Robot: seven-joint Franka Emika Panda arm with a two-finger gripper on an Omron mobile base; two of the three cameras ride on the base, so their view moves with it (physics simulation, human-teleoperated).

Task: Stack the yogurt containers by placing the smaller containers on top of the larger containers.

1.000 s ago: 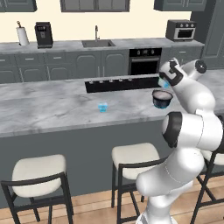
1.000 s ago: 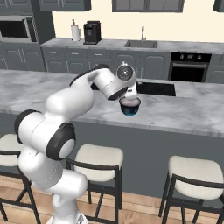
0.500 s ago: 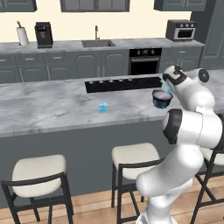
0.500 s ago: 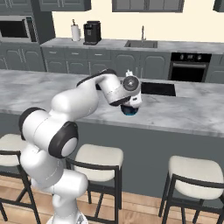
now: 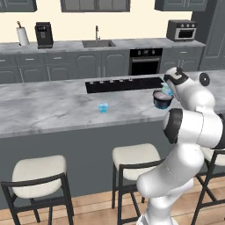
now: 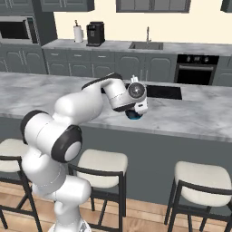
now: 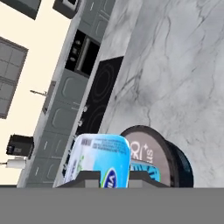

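Pincer (image 7: 114,177) nearly closed, clamped on the pale blue-and-white tub (image 7: 99,162). Tub is held up over a round dark container (image 7: 153,154) with a grey lid, touching it in hand view. Both at the right end of the marble surface (image 5: 52,110), near the cooktop (image 5: 123,83). Small blue cup (image 5: 103,107) stands alone mid-surface, well apart from the tub.

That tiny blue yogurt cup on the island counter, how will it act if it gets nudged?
The tiny blue yogurt cup is short and squat, so it probably slides rather than tips. The marble counter looks smooth, so it likely skids easily.
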